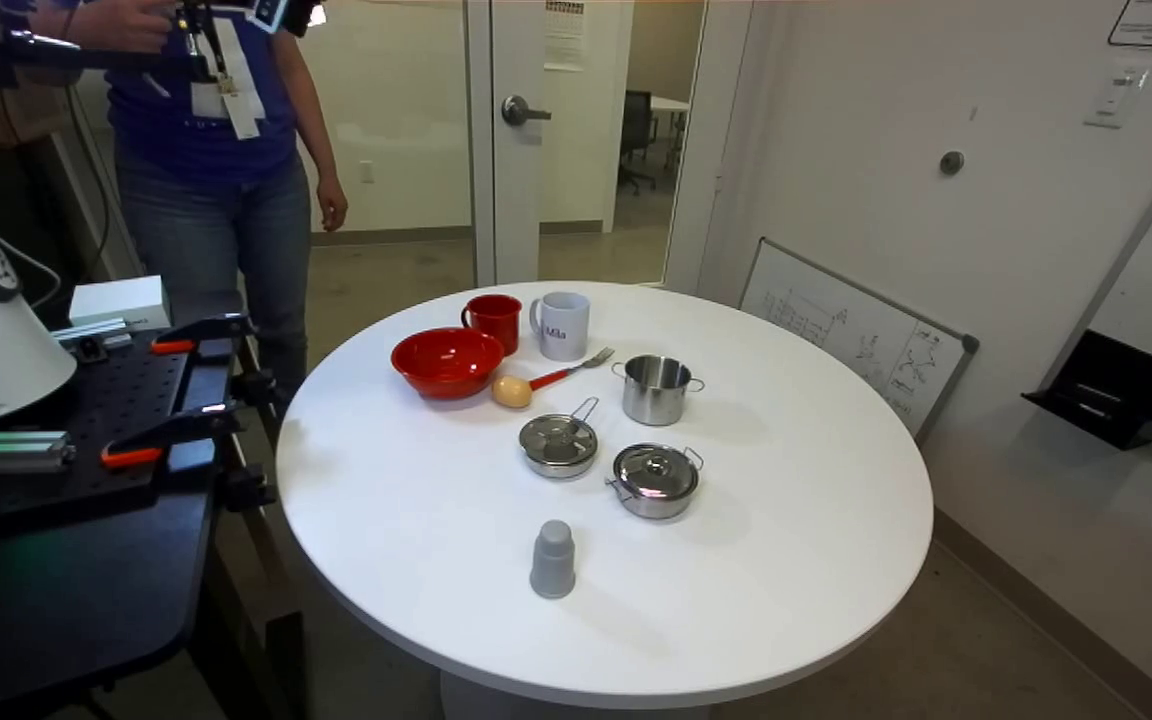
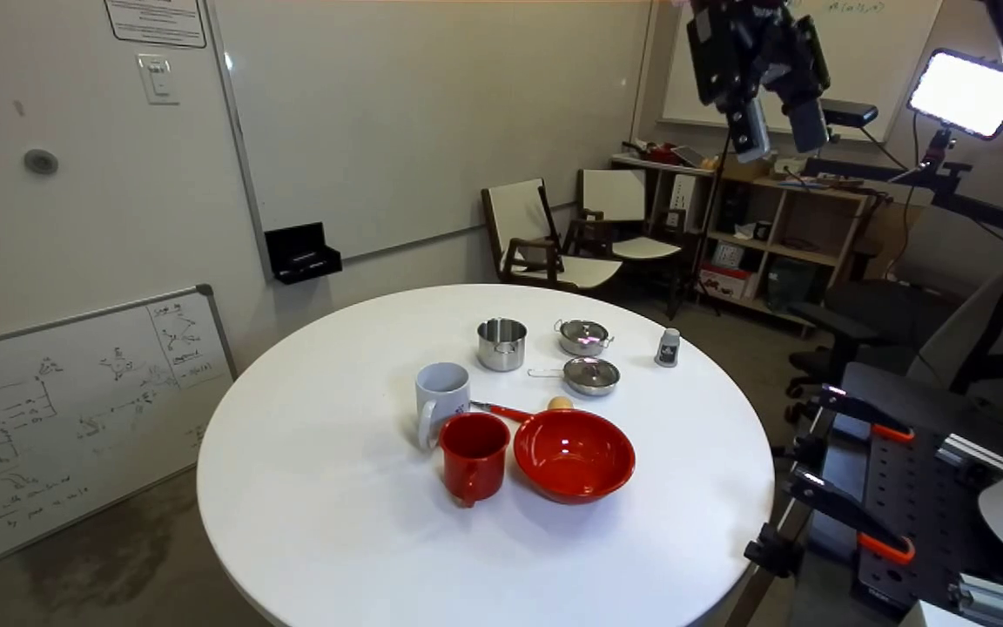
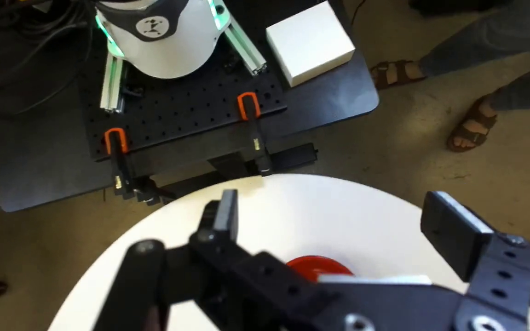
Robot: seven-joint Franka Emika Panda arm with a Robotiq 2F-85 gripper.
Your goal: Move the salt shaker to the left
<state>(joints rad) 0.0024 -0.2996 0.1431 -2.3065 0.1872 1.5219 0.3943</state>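
In an exterior view, left to right: a leaning, written-over whiteboard (image 2: 92,418) stands far to the lower left of the gripper (image 2: 777,144); nearer to it, the round white table (image 2: 336,522) spreads below and to the left. On this table, well apart from the gripper, stand a pale mug (image 2: 442,392), a red mug (image 2: 474,457) and a steel pot (image 2: 501,350), followed by a red-handled fork (image 2: 506,413), a red bowl (image 2: 573,453), a lidded pot (image 2: 583,338) and a lidded pan (image 2: 591,374). The grey salt shaker (image 2: 668,348), upright near the table's edge, is rightmost of these and appears nearest to the gripper, below it and somewhat to its left. The gripper itself hangs above, released; in the wrist view its two fingers (image 3: 451,235) stand widely parted. Right of it in an exterior view, roughly level, shines a lamp panel (image 2: 972,91).
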